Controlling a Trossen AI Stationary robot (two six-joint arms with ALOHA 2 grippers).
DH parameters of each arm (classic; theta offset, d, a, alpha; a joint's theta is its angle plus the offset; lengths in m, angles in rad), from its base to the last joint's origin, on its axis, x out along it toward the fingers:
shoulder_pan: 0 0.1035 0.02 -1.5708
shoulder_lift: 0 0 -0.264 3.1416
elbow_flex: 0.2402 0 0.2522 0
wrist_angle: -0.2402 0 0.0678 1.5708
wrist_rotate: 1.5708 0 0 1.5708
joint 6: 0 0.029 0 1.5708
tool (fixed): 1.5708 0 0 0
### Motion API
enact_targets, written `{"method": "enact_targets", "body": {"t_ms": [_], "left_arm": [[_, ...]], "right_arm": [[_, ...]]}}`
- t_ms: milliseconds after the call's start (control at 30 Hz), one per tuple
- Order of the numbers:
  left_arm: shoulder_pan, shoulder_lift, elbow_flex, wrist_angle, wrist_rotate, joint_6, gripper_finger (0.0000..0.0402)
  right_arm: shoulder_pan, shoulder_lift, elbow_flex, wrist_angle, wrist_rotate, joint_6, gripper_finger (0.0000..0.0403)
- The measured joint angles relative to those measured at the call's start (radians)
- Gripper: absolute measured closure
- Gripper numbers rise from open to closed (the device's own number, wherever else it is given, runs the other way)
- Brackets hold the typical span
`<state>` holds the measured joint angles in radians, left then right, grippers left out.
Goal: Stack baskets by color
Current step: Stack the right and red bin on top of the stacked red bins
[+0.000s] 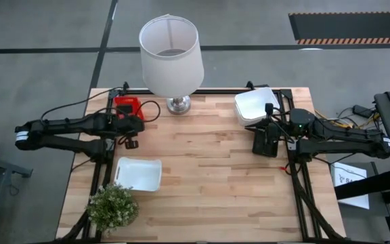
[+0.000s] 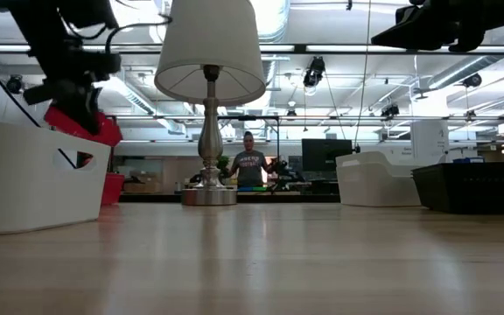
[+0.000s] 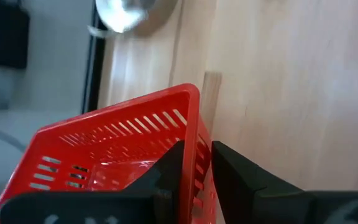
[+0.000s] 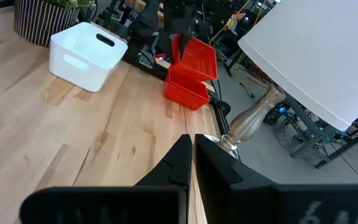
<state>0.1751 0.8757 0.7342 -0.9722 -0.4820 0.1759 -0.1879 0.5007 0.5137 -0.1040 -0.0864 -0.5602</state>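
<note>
My left gripper [image 4: 182, 28] is shut on a red lattice basket [image 4: 199, 57], which hangs tilted over a second red basket [image 4: 187, 93] standing on the table's far left. In the low view the held red basket [image 2: 81, 122] is clear of the table. One white basket [image 1: 139, 173] stands at the near left. A white stack [image 1: 256, 106] stands upright at the far right, and a black basket [image 2: 475, 186] sits on the table beside it. My right gripper [image 4: 191, 149] is shut, touches nothing and hovers level at the right side. My left gripper pinches one side wall of the red basket [image 3: 201, 146] near a corner, one finger [image 3: 169, 171] inside the basket and the other finger [image 3: 238, 177] outside. The fingers slant down from above. The basket is lifted clear and tilted, hanging over the other red basket.
A lamp with a white shade [image 1: 171, 51] stands at the far middle, its metal base [image 1: 178, 104] close to the red baskets. A small green plant [image 1: 112, 207] stands at the near left corner. Bare wood [image 1: 215, 176] lies in the table's middle and near right.
</note>
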Motion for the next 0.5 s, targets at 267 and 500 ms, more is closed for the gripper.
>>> {"method": "enact_targets", "body": {"t_ms": [267, 500], "left_arm": [[0.011, 0.005, -0.084, 0.023, -0.071, 0.023, 0.0343], [0.011, 0.020, -0.087, 0.025, -0.075, 0.022, 0.0322]], "right_arm": [[0.000, 0.000, 0.000, 0.000, 0.000, 0.001, 0.0390], [0.000, 0.000, 0.000, 0.003, 0.000, 0.000, 0.0390]]}}
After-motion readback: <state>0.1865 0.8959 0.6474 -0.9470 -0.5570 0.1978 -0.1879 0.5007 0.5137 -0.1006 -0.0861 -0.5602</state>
